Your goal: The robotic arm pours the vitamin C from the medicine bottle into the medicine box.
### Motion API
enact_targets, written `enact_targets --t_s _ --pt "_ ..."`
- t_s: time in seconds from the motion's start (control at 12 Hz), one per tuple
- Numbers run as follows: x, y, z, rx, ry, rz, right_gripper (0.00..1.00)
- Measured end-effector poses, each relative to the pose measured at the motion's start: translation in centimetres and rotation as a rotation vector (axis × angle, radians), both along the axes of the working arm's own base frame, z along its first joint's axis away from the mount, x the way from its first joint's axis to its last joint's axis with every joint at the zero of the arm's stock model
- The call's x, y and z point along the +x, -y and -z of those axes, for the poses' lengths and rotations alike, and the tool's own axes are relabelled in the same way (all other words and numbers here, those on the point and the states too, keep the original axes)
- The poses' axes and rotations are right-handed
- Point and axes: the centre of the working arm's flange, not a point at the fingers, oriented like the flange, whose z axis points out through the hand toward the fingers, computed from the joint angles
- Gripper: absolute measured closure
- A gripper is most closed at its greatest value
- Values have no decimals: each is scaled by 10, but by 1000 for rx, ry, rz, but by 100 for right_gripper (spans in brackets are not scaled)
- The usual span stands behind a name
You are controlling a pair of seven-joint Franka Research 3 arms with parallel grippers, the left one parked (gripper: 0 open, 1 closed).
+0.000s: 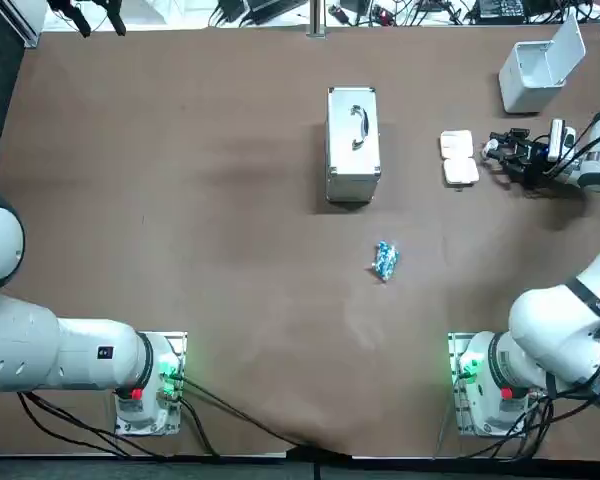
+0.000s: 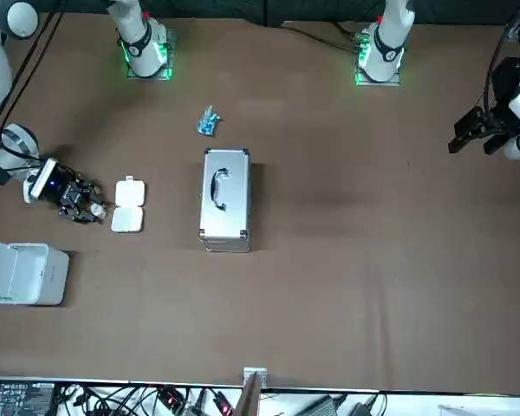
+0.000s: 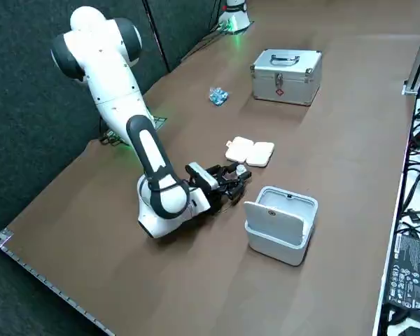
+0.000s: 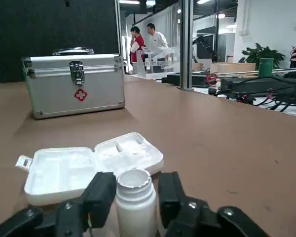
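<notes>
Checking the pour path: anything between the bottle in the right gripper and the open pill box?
Nothing visible. The right gripper is shut on the medicine bottle, and the open medicine box lies right beside it with no object between. The metal first-aid case stands beyond the box, off the path.

Brown table: first-aid case mid, blue pkt near it, open medicine box, white bin R.

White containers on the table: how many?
3: open medicine box right of centre; flip-lid bin at the far right corner; medicine bottle in the right gripper, low beside the box.
</notes>
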Motion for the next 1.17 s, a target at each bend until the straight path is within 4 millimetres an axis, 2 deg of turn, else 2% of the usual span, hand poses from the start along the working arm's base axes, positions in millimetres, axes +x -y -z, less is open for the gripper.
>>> enact_targets --t_s 0.58,1.17 --pt "1 -1 0 -9 -6 -17 57" --pt "4 -5 -1 -13 -5 -30 57"
